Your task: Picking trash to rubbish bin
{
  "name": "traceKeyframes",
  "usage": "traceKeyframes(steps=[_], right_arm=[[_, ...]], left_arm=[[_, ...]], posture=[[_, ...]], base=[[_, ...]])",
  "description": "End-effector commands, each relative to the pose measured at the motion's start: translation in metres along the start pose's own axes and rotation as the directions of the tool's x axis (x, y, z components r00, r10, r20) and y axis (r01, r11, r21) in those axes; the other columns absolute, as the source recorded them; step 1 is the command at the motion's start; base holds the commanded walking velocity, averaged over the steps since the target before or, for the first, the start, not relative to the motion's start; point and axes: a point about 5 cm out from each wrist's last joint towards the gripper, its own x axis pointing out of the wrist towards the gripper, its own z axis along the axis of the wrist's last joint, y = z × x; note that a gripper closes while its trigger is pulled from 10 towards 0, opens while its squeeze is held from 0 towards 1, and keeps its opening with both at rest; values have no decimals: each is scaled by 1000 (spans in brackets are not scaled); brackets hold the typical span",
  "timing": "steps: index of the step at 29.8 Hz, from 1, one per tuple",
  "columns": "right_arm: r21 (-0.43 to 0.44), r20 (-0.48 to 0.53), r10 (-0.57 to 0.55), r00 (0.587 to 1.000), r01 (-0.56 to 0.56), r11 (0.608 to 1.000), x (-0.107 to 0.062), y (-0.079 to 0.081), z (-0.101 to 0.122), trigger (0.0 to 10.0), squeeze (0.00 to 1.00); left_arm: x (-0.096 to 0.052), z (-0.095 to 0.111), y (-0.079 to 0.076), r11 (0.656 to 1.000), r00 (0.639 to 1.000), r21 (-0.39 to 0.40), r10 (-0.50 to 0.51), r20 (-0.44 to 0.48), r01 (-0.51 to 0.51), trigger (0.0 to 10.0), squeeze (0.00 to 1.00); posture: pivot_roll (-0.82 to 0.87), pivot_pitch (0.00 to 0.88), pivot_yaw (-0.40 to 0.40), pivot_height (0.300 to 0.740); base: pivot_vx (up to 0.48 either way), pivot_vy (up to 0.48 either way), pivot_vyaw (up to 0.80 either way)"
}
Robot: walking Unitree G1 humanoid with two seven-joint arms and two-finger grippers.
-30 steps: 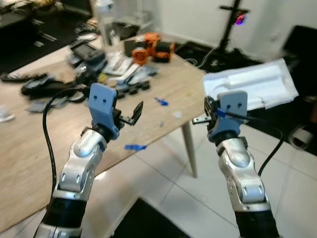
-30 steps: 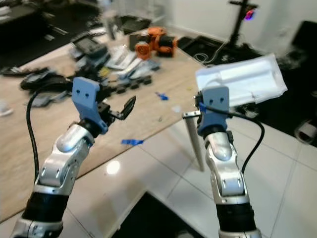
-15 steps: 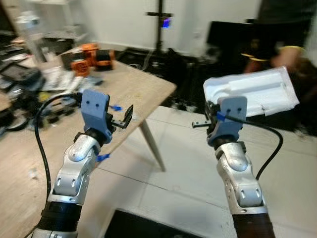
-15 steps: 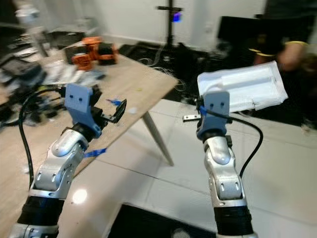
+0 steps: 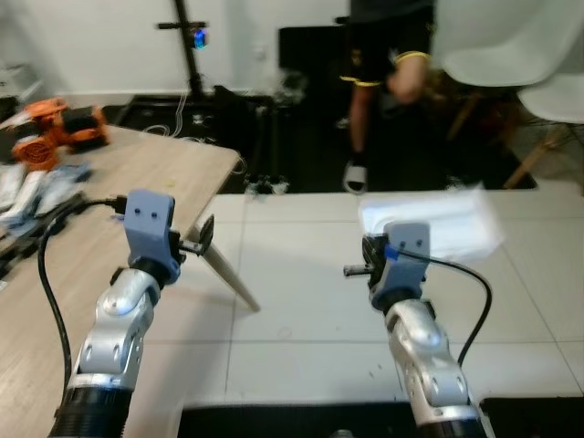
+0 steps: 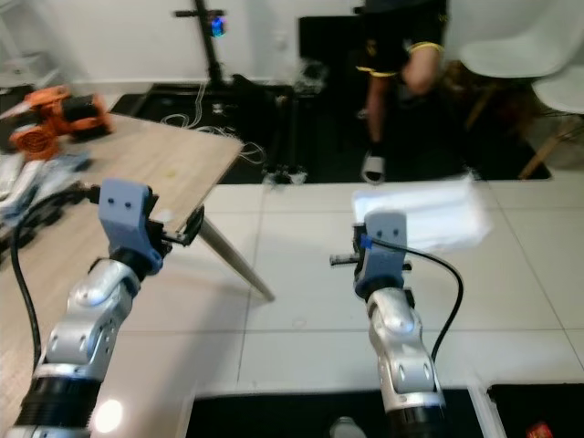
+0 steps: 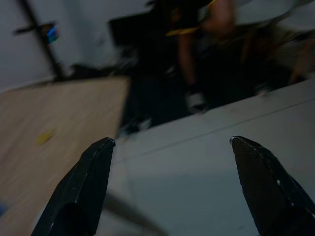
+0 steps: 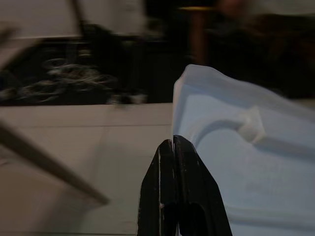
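White tiled floor (image 5: 301,301): our right pincer (image 8: 178,147) is clenched on the foam tray's (image 5: 438,228) edge; tray extends beyond it. Left pincer (image 7: 172,162) released, empty.

White foam tray (image 8: 246,147) in the black fingers of the right gripper (image 8: 178,147). Both arms are silver with blue wrist mounts. Left gripper (image 7: 172,191) fingers are black too. Table (image 5: 137,173) is pale wood; an orange tool (image 5: 55,123) lies on it. Beside the table, white floor tiles (image 5: 301,301).
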Motion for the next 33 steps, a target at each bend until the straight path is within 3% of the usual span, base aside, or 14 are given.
traceKeyframes(steps=[1, 6, 15, 33], right_arm=[[21, 12, -11, 1000, 10, 1000, -1, 0, -1, 10000, 0], [46, -33, -44, 998, 45, 998, -5, -6, -17, 10000, 0], [65, -37, -57, 998, 60, 996, -7, -3, -23, 10000, 0], [98, -27, -83, 996, 86, 991, -9, 4, -29, 10000, 0]], left_arm=[[-5, -8, 3, 1000, 1000, -8, 10, -22, -10, 10000, 0], [-4, -13, -7, 1000, 999, -2, -18, -39, 18, 10000, 0], [4, -6, -16, 998, 998, -10, -59, -14, 59, 10000, 0], [8, -4, -12, 998, 998, -1, -57, -23, 57, 10000, 0]], posture=[[0, 143, 81, 740], [4, 148, 75, 740], [25, 144, 104, 740], [41, 143, 134, 740]], base=[[0, 0, -800], [0, 0, -800], [0, 0, -800], [0, 0, -800]])
